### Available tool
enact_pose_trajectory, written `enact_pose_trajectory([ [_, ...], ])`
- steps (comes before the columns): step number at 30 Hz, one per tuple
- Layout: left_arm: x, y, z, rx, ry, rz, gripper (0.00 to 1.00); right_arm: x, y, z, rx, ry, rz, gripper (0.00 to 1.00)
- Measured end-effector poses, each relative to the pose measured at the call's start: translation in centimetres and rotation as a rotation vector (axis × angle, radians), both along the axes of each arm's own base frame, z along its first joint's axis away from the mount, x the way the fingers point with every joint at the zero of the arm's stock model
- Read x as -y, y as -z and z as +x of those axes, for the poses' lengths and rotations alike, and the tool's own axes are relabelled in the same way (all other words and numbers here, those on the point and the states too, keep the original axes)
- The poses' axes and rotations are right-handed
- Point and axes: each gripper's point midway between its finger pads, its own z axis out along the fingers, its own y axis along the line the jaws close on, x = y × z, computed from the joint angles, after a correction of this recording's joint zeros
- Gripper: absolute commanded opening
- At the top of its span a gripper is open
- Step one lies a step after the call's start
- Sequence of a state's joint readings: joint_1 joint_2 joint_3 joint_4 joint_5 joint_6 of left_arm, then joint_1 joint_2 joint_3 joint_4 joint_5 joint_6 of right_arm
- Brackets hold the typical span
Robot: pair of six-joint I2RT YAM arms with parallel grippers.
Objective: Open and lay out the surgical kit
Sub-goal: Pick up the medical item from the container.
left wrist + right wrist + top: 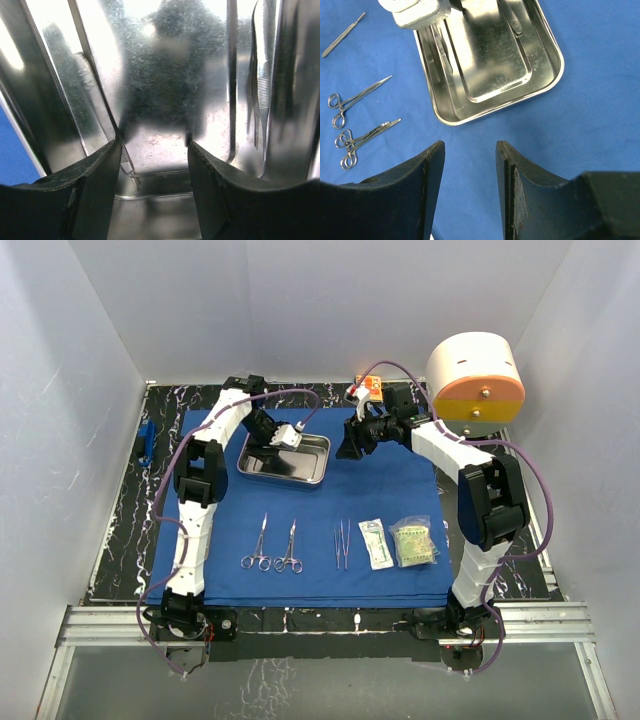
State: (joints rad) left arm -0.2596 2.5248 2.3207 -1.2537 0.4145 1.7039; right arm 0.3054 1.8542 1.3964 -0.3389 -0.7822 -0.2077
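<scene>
Closest in, the left tool (pixel 154 147) hangs inside the tray with its jaws apart and nothing between them. The right tool (pixel 470 145) is likewise open and empty, hovering over bare cloth just off the tray's right side. The cloth (pixel 380 490) is spread flat over the middle of the bench. The tray (pixel 285 480) sits on it toward the far edge, left of centre. Toward the near edge runs a row, right to left: two packets (pixel 413 542) (pixel 375 543), tweezers (pixel 341 543), and two forceps (pixel 290 550) (pixel 257 550). Two slim instruments (pixel 444 52) (pixel 512 17) lie in the tray, so I judge the laying-out is unfinished. The likely trouble is the pick: thin steel lying flat on polished steel may slip from the pinch. Fingers pressing on the floor could shove the tray and ruck the cloth. With both tools this near, a lift toward the right could bump them together.
</scene>
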Motion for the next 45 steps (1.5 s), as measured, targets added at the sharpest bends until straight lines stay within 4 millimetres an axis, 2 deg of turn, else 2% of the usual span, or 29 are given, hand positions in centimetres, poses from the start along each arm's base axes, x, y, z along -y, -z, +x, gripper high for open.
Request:
enact_pose_trajectory([
  [16, -0.6, 0.0, -2.1, 0.008, 0.052, 0.032, 0.5, 0.0, 0.0, 0.0, -0.001, -0.001, 0.002, 0.42],
  [26, -0.4, -0.1, -1.7, 0.025, 0.011, 0.024, 0.5, 0.0, 0.0, 0.0, -0.002, -0.002, 0.002, 0.41],
  [36, 0.8, -0.7, -1.3, 0.016, -0.061, -0.051, 0.51, 0.0, 0.0, 0.0, -0.002, -0.001, 0.001, 0.41],
  [45, -0.3, -1.3, -0.8, -0.001, -0.133, -0.078, 0.5, 0.0, 0.3, 0.0, -0.009, -0.001, -0.001, 0.41],
])
